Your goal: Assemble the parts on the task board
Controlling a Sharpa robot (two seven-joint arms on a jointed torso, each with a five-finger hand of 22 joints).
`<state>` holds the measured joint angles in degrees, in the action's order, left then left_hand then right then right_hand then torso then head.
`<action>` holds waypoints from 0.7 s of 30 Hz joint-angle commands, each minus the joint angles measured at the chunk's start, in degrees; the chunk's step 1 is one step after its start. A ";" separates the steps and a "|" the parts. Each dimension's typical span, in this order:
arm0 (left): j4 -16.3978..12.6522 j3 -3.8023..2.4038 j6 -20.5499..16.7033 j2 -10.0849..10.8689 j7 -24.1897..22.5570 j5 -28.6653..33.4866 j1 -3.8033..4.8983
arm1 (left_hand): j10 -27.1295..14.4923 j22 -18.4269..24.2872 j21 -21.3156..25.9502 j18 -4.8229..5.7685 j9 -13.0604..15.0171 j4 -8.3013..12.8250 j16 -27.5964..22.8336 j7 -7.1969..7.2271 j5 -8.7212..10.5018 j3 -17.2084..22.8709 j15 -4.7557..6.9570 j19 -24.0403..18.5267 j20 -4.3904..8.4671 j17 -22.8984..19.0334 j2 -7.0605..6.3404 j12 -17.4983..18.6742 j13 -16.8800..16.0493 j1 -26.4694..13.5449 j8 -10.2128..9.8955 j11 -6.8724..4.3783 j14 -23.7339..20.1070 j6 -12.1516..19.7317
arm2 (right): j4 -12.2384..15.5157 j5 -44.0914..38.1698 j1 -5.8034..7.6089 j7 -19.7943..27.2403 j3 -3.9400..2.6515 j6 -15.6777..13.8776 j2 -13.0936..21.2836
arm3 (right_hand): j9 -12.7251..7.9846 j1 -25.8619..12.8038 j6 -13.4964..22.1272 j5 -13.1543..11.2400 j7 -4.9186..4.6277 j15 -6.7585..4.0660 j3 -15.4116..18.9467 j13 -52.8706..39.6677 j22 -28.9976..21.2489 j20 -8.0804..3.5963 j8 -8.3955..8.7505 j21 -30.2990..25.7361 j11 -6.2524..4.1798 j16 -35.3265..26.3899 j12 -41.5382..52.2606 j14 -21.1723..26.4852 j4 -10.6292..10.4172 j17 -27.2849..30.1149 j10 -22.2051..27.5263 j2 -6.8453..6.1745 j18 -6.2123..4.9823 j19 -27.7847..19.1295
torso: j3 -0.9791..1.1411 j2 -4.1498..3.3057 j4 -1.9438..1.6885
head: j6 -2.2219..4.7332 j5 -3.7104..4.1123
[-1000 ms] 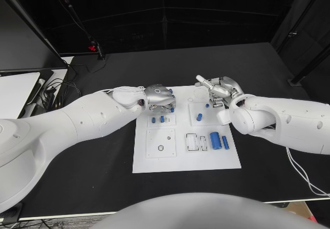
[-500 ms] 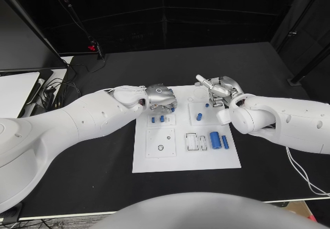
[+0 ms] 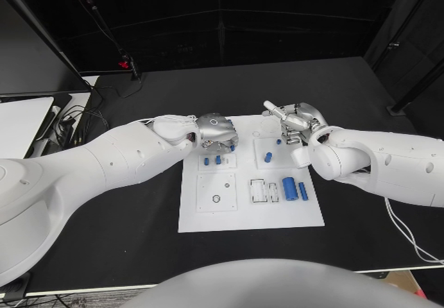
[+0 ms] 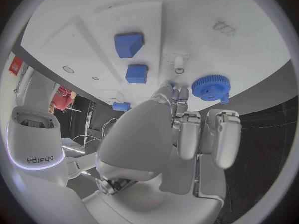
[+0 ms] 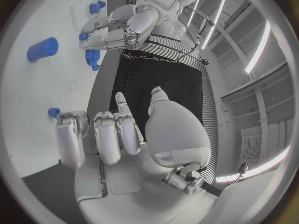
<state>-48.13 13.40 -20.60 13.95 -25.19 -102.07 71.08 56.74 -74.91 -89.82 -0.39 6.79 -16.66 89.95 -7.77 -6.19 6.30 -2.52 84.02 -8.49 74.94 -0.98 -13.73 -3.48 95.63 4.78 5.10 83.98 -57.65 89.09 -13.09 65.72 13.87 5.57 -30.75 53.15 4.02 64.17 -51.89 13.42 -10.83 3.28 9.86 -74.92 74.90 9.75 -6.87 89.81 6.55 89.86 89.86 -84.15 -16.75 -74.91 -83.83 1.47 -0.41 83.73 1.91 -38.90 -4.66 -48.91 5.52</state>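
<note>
The flat white rectangular task board (image 3: 249, 208) lay mid-table. The silver left hand (image 3: 215, 131) hung over its far left corner, fingers curled downward, their tips just beside a small blue toothed gear (image 4: 211, 87); whether they touched it could not be told. The silver right hand (image 3: 292, 122) hovered over the far right corner, fingers loosely extended and empty, with a short blue cylinder (image 3: 268, 156) on the board nearby.

The white rectangular board (image 3: 249, 215) lies flat on the black surface (image 3: 120, 218). A large blue cylinder (image 3: 289, 188) and a slimmer one (image 3: 303, 191) lie side by side near its right edge. Two small blue blocks (image 4: 128, 44) stand at upper left. A blue gear (image 4: 211, 87) sits beside them. A short blue peg (image 3: 268, 156) lies upper centre.
</note>
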 commanded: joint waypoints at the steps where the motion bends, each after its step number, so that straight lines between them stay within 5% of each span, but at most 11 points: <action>1: 0.02 0.11 1.31 -0.03 -0.86 -0.40 -0.12 | 0.60 -15.09 -0.18 0.39 -0.05 0.03 0.05 0.24 0.20 0.57 0.64 5.98 0.60 15.06 0.02 0.19 -0.04 -0.38 0.50 -0.14 6.02 -0.69 | 0.07 0.08 0.07 -0.07 -0.02 -0.33 -0.03 | -0.04 0.06 -0.16 0.23 -0.07 0.27 0.36 -15.08 15.10 0.03 -0.29 0.19 0.24 0.14 0.14 -5.85 0.11 -15.09 -6.17 0.51 0.41 6.27 | -0.01 -0.01 0.04 | 0.06 -0.01; 10: 0.11 0.11 0.09 0.11 -1.03 -0.39 -0.13 | 3.04 -15.09 -0.18 0.39 0.23 0.06 0.05 1.15 0.11 3.13 1.29 5.98 1.24 15.06 0.86 0.60 -0.01 -0.11 1.74 -0.85 6.02 -4.17 | 0.04 0.08 0.07 -0.16 -0.02 -0.34 -0.04 | -0.04 0.08 -0.18 0.26 -0.06 0.27 0.37 -15.08 15.10 0.03 -0.30 0.19 0.24 0.14 0.14 -5.85 0.11 -15.09 -6.17 0.56 0.41 6.27 | -0.01 -0.04 0.00 | 0.08 0.06; 21: -0.29 0.10 -4.08 0.91 -1.41 -0.38 -0.09 | 4.34 -15.09 -0.18 0.39 0.33 0.02 0.05 1.07 0.16 3.99 1.27 5.98 1.46 15.06 0.38 1.31 0.00 -1.15 2.05 -0.65 6.02 -5.59 | -0.05 0.08 0.07 -0.33 -0.02 -0.18 0.02 | -0.04 0.14 -0.22 0.35 -0.05 0.27 0.38 -15.08 15.10 0.03 -0.33 0.19 0.24 0.14 0.14 -5.85 0.13 -15.09 -6.17 0.66 0.41 6.27 | 0.00 -0.02 -0.06 | 0.18 0.20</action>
<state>-48.29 13.48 -22.39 14.78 -25.84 -102.07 70.99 60.81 -74.91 -89.82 -0.38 6.98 -16.63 89.95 -7.10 -5.75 9.85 -1.41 84.03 -7.25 74.92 -0.46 -12.75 -3.51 95.04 6.68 4.48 84.11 -61.86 88.98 -13.09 65.72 13.46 5.57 -30.87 53.17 4.01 64.17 -51.89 13.42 -10.83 3.28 10.02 -74.92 74.91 9.75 -6.87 89.81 6.55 89.86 89.86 -84.15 -16.58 -74.91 -83.84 1.46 -0.41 83.73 1.90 -38.91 -4.65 -48.77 5.67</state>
